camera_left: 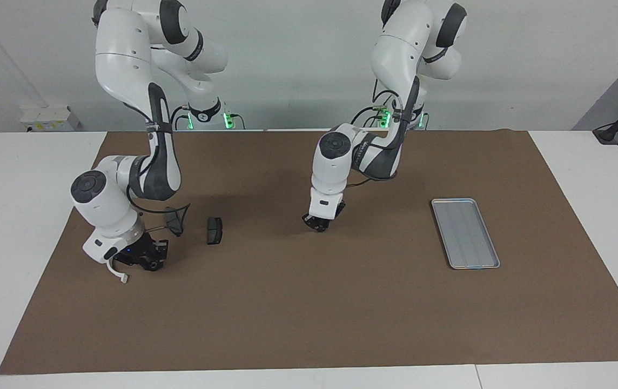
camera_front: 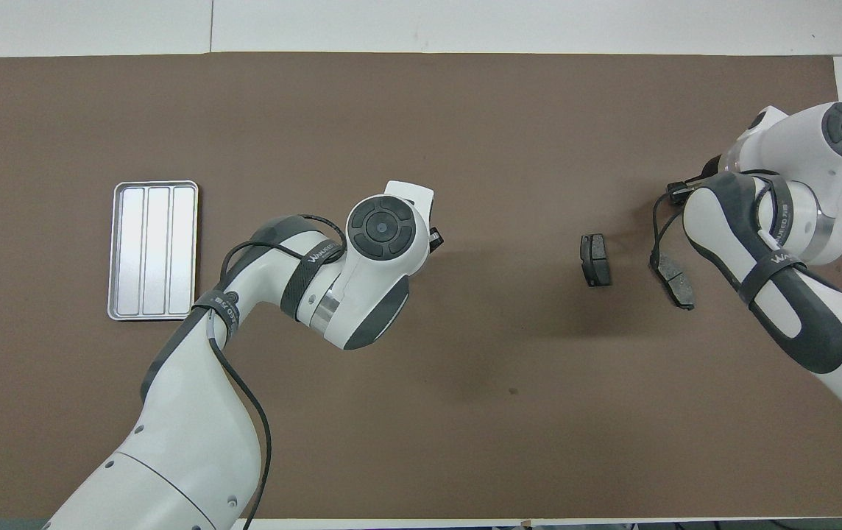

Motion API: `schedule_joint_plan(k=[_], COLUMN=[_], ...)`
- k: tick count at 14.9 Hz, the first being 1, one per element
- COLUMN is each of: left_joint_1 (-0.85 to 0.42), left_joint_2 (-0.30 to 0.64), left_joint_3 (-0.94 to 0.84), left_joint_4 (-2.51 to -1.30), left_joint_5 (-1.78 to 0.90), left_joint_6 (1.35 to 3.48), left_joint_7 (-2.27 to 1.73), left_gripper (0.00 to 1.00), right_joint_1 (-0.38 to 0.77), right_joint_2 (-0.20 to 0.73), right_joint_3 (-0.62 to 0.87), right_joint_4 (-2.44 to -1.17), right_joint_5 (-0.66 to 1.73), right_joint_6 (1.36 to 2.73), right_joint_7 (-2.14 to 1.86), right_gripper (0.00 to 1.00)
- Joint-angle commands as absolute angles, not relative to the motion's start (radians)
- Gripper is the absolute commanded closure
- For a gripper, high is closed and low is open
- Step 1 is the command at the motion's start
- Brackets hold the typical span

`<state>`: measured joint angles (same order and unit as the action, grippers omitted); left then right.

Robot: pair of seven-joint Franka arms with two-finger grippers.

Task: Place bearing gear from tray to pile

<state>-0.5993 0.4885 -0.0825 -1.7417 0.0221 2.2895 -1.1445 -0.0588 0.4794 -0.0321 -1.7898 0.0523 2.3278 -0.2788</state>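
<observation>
The silver tray [camera_left: 465, 233] [camera_front: 153, 250] lies bare toward the left arm's end of the table. The pile sits toward the right arm's end: two dark brake pads [camera_left: 214, 230] [camera_left: 174, 220], which are also in the overhead view [camera_front: 595, 259] [camera_front: 675, 280], and a white curved bracket [camera_left: 117, 273]. My right gripper [camera_left: 144, 258] hangs low over the mat beside the bracket; in the overhead view its own wrist covers it. My left gripper [camera_left: 317, 222] [camera_front: 436, 237] is shut just above the mat's middle. The bearing gear is hidden in both views.
A brown mat [camera_left: 309, 324] covers most of the white table [camera_left: 17, 216]. The right arm's cable [camera_front: 658, 221] loops down over the brake pad closest to it.
</observation>
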Motion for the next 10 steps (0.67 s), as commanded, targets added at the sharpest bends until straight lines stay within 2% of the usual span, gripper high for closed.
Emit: schedule_joint_plan(k=[1, 2, 6, 10], left_joint_1=[-0.614, -0.614, -0.600, -0.500], left_joint_2=[0.497, 0.497, 0.467, 0.312], left_joint_3=[-0.066, -0.066, -0.046, -0.044], left_joint_4=[-1.730, -1.730, -1.707, -1.717], left_joint_5=[0.025, 0.025, 0.025, 0.026], left_joint_6=[2.299, 2.292, 2.194, 2.039], left_joint_7=[-1.164, -1.166, -1.160, -1.086], left_gripper=[0.11, 0.01, 0.00, 0.00], right_joint_1=[-0.064, -0.058, -0.032, 0.032], right_joint_2=[0.462, 0.453, 0.408, 0.367], right_joint_3=[-0.021, -0.021, -0.017, -0.018], right_joint_4=[-1.804, -1.804, -1.787, -1.769], right_joint_5=[0.057, 0.057, 0.057, 0.055], right_joint_6=[2.330, 2.323, 2.261, 2.203], right_joint_7=[-0.273, -0.259, -0.190, -0.076], right_gripper=[0.01, 0.01, 0.01, 0.01])
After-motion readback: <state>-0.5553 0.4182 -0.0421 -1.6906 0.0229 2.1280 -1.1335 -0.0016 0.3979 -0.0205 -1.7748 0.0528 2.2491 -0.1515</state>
